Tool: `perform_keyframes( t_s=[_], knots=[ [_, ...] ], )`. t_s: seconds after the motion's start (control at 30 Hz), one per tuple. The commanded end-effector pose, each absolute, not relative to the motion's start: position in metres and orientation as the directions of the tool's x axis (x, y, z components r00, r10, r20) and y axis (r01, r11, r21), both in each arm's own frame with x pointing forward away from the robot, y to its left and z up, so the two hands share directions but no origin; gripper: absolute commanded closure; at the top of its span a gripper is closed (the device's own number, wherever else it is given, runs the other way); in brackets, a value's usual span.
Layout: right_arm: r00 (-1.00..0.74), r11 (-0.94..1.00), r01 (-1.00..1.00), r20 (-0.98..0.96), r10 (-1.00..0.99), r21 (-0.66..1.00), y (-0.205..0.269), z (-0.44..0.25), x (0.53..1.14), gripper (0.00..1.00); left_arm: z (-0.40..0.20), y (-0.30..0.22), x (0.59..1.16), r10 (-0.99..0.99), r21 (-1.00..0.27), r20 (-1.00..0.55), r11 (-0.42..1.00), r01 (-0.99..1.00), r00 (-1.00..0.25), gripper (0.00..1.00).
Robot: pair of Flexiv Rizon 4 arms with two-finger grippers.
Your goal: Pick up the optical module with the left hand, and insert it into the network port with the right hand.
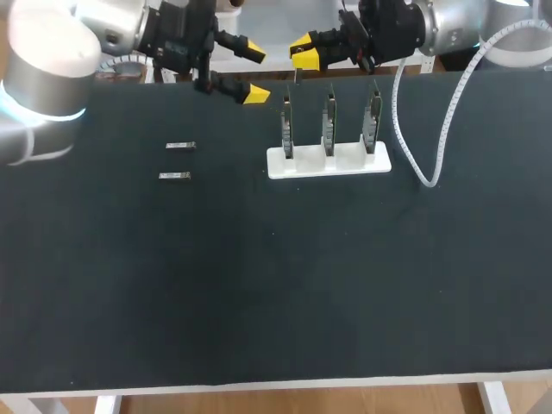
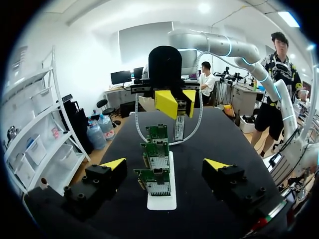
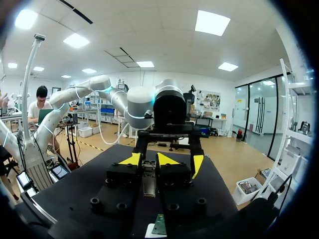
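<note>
My right pincer (image 1: 304, 52) (image 3: 149, 160) is clamped on the optical module (image 1: 296, 76) (image 3: 149, 181). Both yellow tips press its upper end from two sides, and the rest of it hangs down below them. From the left wrist I see that same module (image 2: 179, 127) dangling under the right pincer (image 2: 178, 99), clear of every port.

Just beneath it stands the white holder (image 1: 345, 162) (image 2: 162, 201) with three upright port boards (image 1: 329, 121) (image 2: 155, 162) in a row. The module's lower end hangs just over the end board nearest my left pincer, not touching it.

My left pincer (image 1: 253, 72) (image 2: 165, 164) faces the right one with its fingers spread wide and nothing in them. The row of boards lines up ahead of it, between the two tips.

Two spare modules (image 1: 180, 146) (image 1: 174, 176) lie flat on the bench (image 1: 276, 285) below my left arm, well apart from the holder.
</note>
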State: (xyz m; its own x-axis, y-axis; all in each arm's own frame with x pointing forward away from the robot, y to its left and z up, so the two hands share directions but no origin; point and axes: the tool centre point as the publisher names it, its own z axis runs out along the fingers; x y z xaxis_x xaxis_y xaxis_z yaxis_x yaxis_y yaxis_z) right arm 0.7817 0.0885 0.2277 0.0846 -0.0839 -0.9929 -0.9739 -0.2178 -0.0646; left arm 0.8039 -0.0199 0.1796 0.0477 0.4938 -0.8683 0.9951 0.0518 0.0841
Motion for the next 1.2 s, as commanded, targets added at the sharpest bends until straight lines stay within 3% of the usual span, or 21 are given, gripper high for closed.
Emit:
perform_keyframes(
  t_s=[0.03,1.2],
  knots=[
    [0.085,-0.216,-0.974,-0.993,-0.085,-0.065,0.089,0.228,0.781,1.0,0.173,-0.031,0.812,0.494,0.084,-0.868,0.043,0.996,0.052,0.0],
    [0.071,-0.256,-0.966,-0.987,-0.144,-0.032,0.087,0.227,0.793,1.0,0.177,-0.012,0.813,0.527,0.094,-0.849,0.062,0.994,0.048,0.0]
  ],
)
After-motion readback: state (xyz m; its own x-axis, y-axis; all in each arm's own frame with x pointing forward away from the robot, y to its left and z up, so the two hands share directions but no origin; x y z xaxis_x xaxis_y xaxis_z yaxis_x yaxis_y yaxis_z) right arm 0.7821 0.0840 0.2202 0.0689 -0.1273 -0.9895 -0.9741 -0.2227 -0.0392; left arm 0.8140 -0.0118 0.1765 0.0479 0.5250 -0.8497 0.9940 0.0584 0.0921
